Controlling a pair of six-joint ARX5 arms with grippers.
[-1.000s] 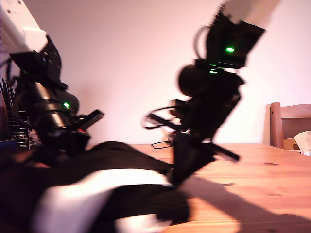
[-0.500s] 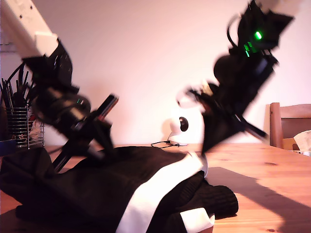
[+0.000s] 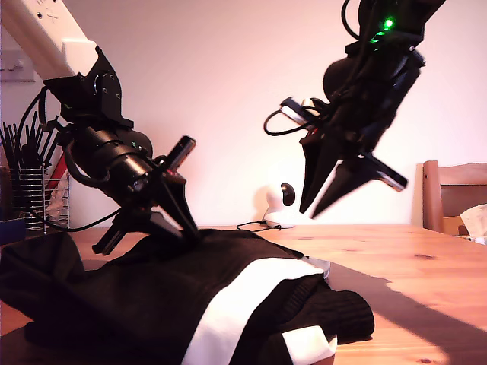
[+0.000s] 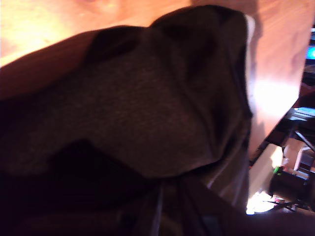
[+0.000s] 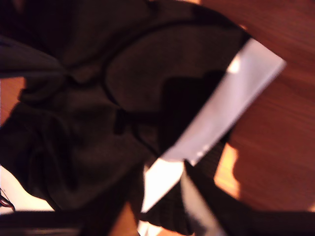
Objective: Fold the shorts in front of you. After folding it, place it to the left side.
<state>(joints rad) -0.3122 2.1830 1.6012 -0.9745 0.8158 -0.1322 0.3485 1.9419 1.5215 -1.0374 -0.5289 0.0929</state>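
On the desk (image 3: 426, 266) lie the shorts (image 3: 190, 304), bunched. My first claw (image 3: 156, 228) slants down, touching them — grip unclear. My second claw (image 3: 335, 190) hangs above — spread, empty.

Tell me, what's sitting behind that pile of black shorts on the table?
Behind the shorts, a small white round camera stands on the wooden table with a thin cable. A wire holder of dark utensils shows at the exterior view's left. Anything lower is hidden.

Shorts (image 3: 190, 304) bunched on table (image 3: 426, 266), both grippers above.
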